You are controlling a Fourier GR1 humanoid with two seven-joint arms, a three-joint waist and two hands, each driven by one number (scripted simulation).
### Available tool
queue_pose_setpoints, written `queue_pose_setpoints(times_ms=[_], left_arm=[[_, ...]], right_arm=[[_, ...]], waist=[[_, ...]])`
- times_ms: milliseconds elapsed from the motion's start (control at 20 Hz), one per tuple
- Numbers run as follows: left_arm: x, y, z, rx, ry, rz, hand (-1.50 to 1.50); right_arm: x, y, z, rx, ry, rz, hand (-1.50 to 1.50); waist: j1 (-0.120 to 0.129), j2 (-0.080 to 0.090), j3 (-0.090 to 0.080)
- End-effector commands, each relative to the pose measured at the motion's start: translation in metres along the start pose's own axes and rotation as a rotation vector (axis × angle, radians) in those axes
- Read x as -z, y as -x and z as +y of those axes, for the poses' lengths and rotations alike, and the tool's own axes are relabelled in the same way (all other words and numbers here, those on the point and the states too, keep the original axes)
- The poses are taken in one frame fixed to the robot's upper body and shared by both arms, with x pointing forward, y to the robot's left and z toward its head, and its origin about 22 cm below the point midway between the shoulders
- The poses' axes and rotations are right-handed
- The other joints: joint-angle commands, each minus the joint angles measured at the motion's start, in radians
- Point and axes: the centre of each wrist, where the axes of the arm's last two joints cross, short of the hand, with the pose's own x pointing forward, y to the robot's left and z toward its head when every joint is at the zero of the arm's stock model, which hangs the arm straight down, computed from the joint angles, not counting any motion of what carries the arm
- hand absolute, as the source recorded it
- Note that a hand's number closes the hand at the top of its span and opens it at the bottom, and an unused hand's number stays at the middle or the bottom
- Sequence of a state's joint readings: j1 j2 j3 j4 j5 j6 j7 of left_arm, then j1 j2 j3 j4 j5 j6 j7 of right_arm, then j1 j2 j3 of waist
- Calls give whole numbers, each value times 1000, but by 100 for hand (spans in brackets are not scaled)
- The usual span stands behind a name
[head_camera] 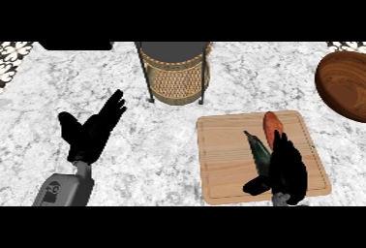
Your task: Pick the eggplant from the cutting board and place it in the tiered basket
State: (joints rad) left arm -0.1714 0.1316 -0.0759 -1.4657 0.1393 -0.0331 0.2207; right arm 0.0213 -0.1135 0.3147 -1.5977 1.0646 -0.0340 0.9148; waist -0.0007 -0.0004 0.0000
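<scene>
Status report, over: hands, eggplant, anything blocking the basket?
Left hand open, resting. Right hand open over eggplant, not gripped. Eggplant on cutting board. Path to tiered basket unobstructed.

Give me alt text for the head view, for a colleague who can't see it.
The right hand reaches over a wooden cutting board, fingers beside a dark eggplant lying next to an orange-red vegetable. A wicker tiered basket stands behind the board on the marble counter, with a wooden bowl at far right. The left hand rests open at left.
</scene>
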Motion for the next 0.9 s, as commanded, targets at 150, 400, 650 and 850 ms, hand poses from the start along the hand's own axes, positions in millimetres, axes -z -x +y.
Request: queue_pose_setpoints(times_ms=[150,400,650,850], left_arm=[[11,-17,-3,3,-3,-7,0],[-5,-5,13,8,3,-9,0],[0,9,16,-7,17,-10,0],[-5,-4,-5,-2,8,-4,0]], right_arm=[[27,12,24,6,1,23,-150],[40,10,21,10,-21,-1,-150],[45,9,38,32,-109,-92,150],[38,19,46,-10,-77,-148,150]], waist=[[0,1,0],[2,1,0],[6,3,0],[7,1,0]])
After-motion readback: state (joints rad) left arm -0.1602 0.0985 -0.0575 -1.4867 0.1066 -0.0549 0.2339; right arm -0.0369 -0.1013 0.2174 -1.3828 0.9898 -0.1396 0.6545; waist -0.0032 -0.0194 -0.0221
